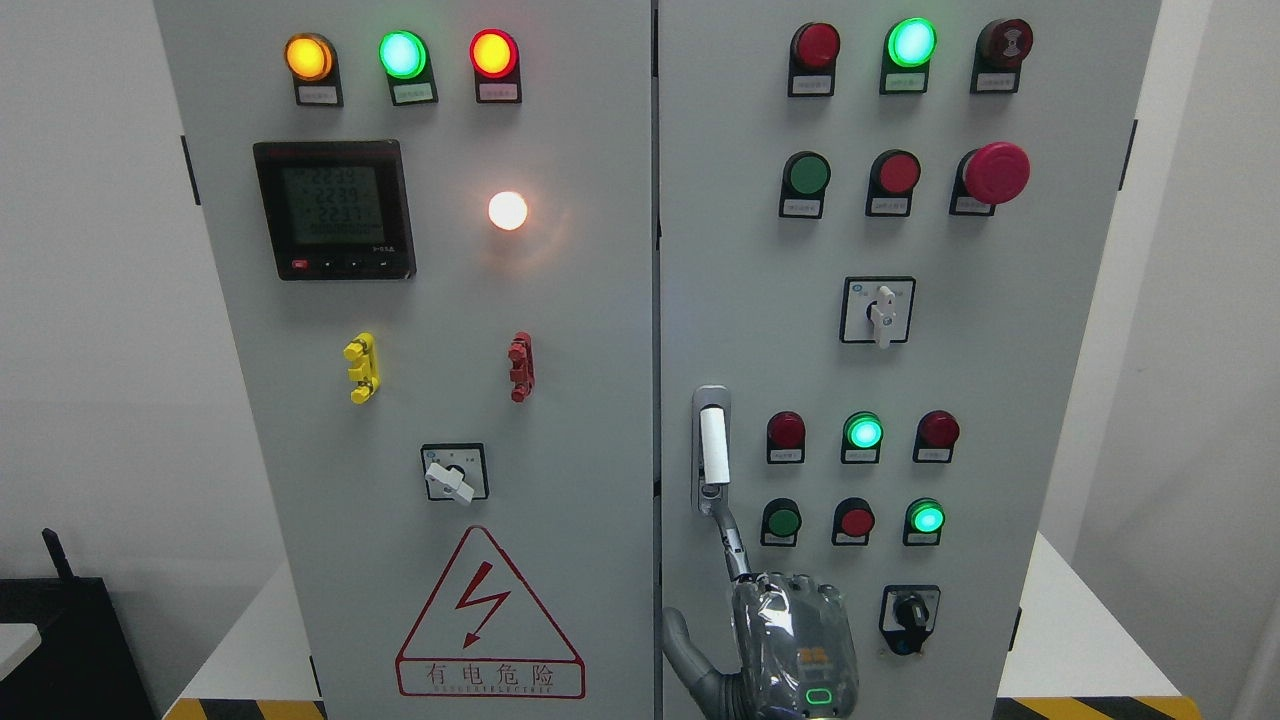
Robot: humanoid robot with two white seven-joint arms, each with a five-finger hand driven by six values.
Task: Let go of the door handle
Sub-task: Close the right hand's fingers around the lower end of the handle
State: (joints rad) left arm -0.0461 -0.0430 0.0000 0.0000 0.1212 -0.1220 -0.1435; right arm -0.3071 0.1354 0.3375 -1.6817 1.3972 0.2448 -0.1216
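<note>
Hand (790,640): low on right door (1000,360), index finger (728,535) extended, tip touching lower end of handle (712,450) directly above; remaining fingers curled, thumb splayed left, nothing grasped.

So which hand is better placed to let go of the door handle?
Right. The right hand sits just below the door handle, reaching up to its lower end on the right-hand door. The left hand is not in view.

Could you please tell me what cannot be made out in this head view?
- Right hand: its own back hides whether it grips the door handle, and the bottom edge cuts off the wrist.
- Button labels: too small to read.
- Meter digits: blurred.
- Left hand: out of view.
</note>
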